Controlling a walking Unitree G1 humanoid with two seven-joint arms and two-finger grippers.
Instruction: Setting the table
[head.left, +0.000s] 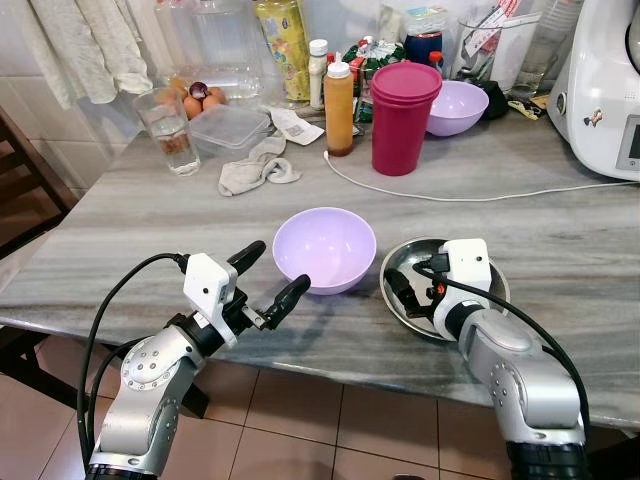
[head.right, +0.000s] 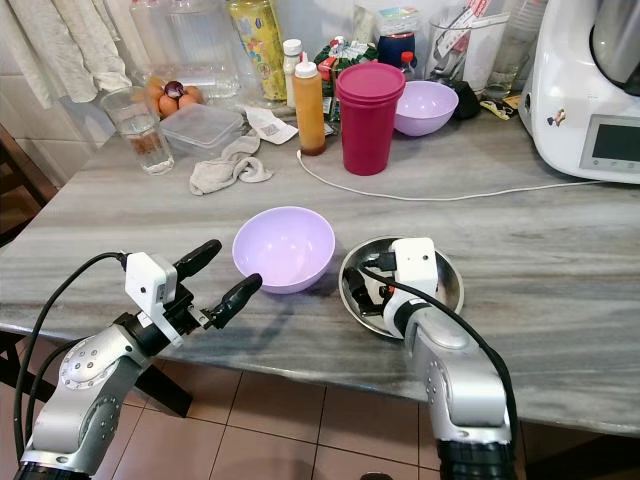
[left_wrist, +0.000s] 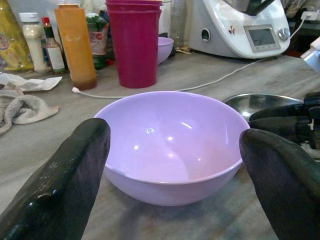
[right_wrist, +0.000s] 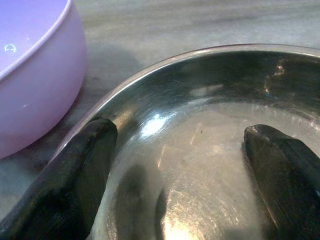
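A lilac bowl (head.left: 325, 248) stands empty near the front edge of the grey marble table (head.left: 560, 240). Just right of it lies a shallow steel dish (head.left: 400, 262). My left gripper (head.left: 272, 277) hovers at the table edge in front of the bowl, open, its fingers (left_wrist: 55, 185) spread narrower than the lilac bowl (left_wrist: 170, 140) and apart from it. My right gripper (head.left: 415, 297) is lowered into the steel dish (right_wrist: 210, 100), open, with nothing between its fingers (right_wrist: 75, 175).
At the back stand a second lilac bowl (head.left: 455, 105), stacked magenta cups (head.left: 402, 115), an orange bottle (head.left: 339, 108), a glass (head.left: 168, 130), a lidded container (head.left: 228, 127) and a white appliance (head.left: 605, 90). A crumpled cloth (head.left: 255, 168) and a white cable (head.left: 450, 195) lie mid-table.
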